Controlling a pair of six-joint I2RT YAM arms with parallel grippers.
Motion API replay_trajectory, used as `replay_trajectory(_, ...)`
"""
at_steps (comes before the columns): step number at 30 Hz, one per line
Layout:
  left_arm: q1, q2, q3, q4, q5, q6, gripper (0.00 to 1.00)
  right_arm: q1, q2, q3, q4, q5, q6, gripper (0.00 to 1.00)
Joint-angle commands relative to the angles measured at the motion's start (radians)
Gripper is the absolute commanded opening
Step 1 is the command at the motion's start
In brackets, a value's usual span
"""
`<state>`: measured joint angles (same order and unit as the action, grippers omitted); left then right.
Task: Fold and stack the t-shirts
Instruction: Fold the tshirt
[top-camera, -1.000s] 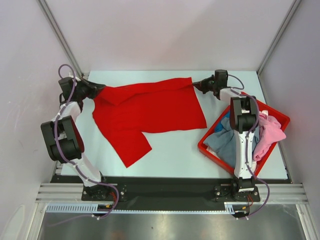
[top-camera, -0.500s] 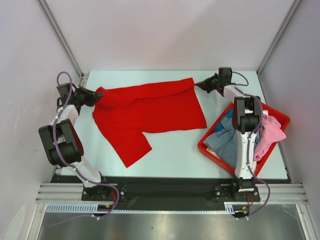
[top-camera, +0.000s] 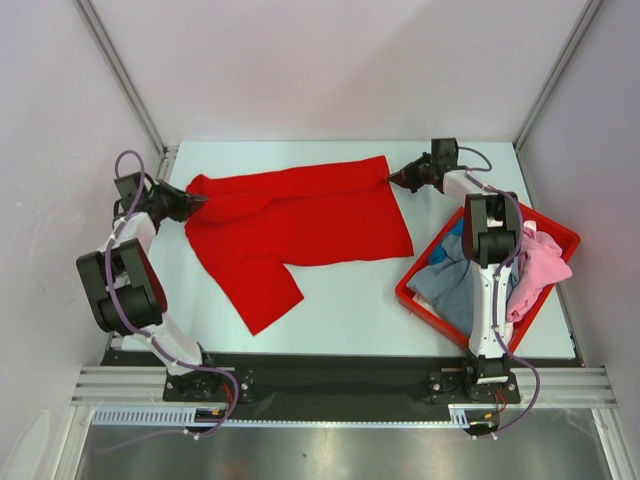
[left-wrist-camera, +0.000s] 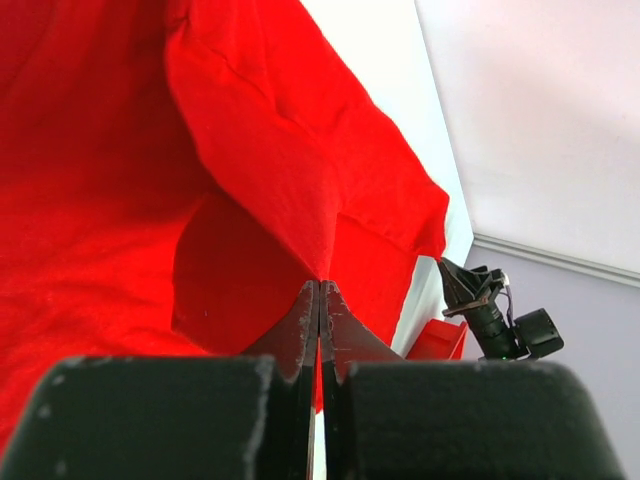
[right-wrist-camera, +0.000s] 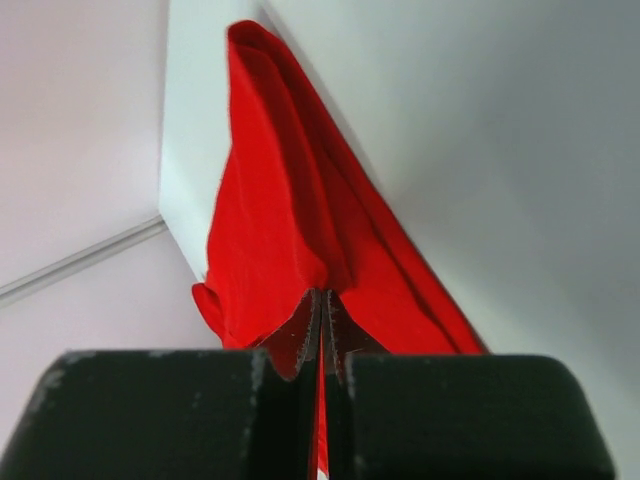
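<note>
A large bright red t-shirt (top-camera: 300, 220) lies spread on the pale table, one sleeve pointing toward the near left. My left gripper (top-camera: 194, 199) is shut on its far left corner; the left wrist view shows the cloth (left-wrist-camera: 250, 180) pinched between the closed jaws. My right gripper (top-camera: 392, 178) is shut on the far right corner, and the right wrist view shows the red cloth (right-wrist-camera: 290, 230) running away from the closed jaws. The far edge lies just beyond both grippers. Grey-blue (top-camera: 445, 285), pink (top-camera: 540, 270) and blue shirts lie in the red bin (top-camera: 415, 295).
The red plastic bin stands at the near right of the table beside the right arm. Grey walls and metal frame posts enclose the table on three sides. The left gripper is close to the table's left edge.
Both grippers have shifted slightly toward the near side, the left one more. The held cloth is lower and nearer, folding over the shirt.
</note>
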<state>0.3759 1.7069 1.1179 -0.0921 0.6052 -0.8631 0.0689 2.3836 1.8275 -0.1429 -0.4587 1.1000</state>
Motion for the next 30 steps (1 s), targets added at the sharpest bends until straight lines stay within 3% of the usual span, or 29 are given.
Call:
replay_trajectory(1,0.015,-0.040,0.005,-0.014,-0.005,0.029,0.00,0.005,-0.038,0.032,-0.064,0.023,-0.038,0.00)
replay_trajectory(12,0.015,-0.010,-0.018,-0.061,-0.016,0.071,0.00,0.000,0.003,0.111,-0.181,0.097,-0.186,0.01)
replay_trajectory(16,0.015,-0.004,-0.042,-0.096,-0.045,0.108,0.00,0.012,0.011,0.194,-0.302,0.140,-0.311,0.15)
replay_trajectory(20,0.017,0.010,-0.066,-0.106,-0.056,0.128,0.01,0.052,-0.055,0.211,-0.443,0.241,-0.420,0.36)
replay_trajectory(24,0.015,0.017,-0.078,-0.097,-0.056,0.138,0.00,0.167,-0.104,0.220,-0.409,0.269,-0.560,0.51)
replay_trajectory(25,0.017,0.022,-0.078,-0.097,-0.055,0.138,0.00,0.187,-0.103,0.207,-0.326,0.180,-0.574,0.57)
replay_trajectory(28,0.015,0.028,-0.079,-0.092,-0.050,0.138,0.00,0.262,-0.035,0.222,-0.171,0.004,-0.499,0.59)
replay_trajectory(30,0.015,0.022,-0.079,-0.089,-0.047,0.136,0.00,0.326,0.017,0.248,-0.100,-0.034,-0.444,0.59)
